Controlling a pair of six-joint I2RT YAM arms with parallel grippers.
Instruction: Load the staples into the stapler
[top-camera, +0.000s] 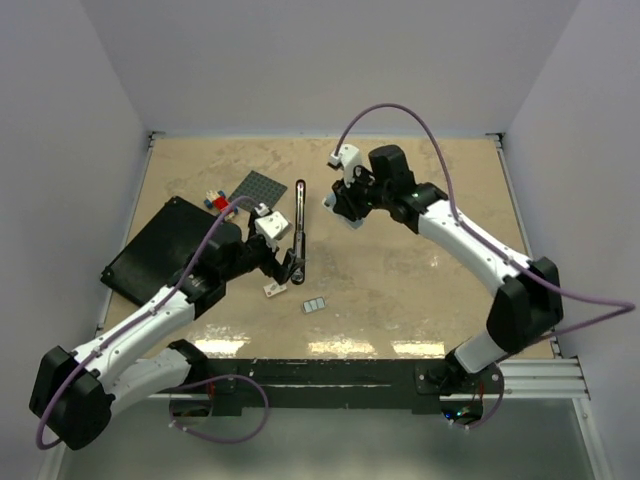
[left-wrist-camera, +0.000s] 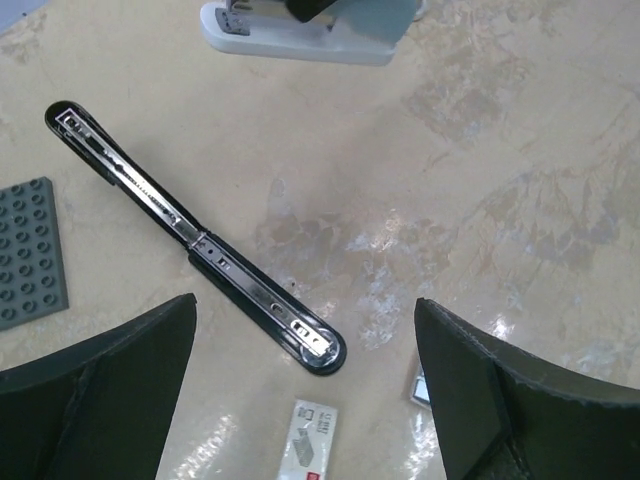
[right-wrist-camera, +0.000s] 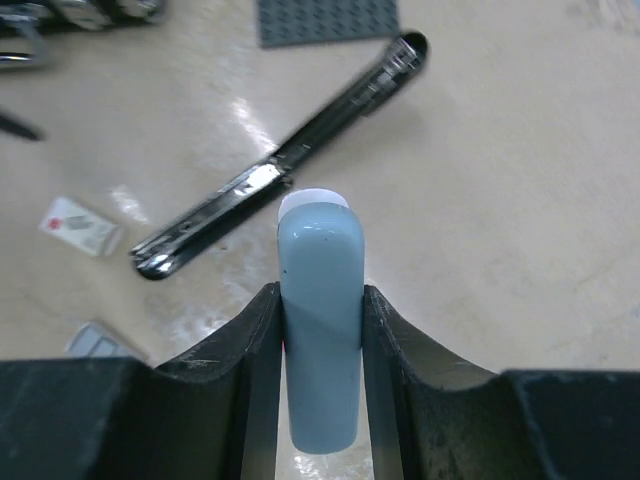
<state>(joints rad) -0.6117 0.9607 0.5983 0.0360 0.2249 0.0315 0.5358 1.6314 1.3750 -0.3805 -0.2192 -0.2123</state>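
A black stapler (top-camera: 300, 228) lies opened flat on the table, its metal rail facing up (left-wrist-camera: 200, 240). My left gripper (left-wrist-camera: 305, 302) hangs open high above its near end (top-camera: 284, 266), holding nothing. The staples (top-camera: 314, 305), a small grey-blue block, lie to the right, half hidden behind my right finger in the left wrist view (left-wrist-camera: 422, 385). A little white box (left-wrist-camera: 308, 440) lies below the jaws. My right gripper (right-wrist-camera: 320, 292) is shut on a pale blue stapler (right-wrist-camera: 320, 330), held off the table right of the black one (top-camera: 331, 201).
A grey studded plate (top-camera: 258, 188) lies left of the black stapler's far end, with small red and blue bricks (top-camera: 213, 200) beside it. A black flat pad (top-camera: 160, 250) covers the left side of the table. White walls close in the table on three sides.
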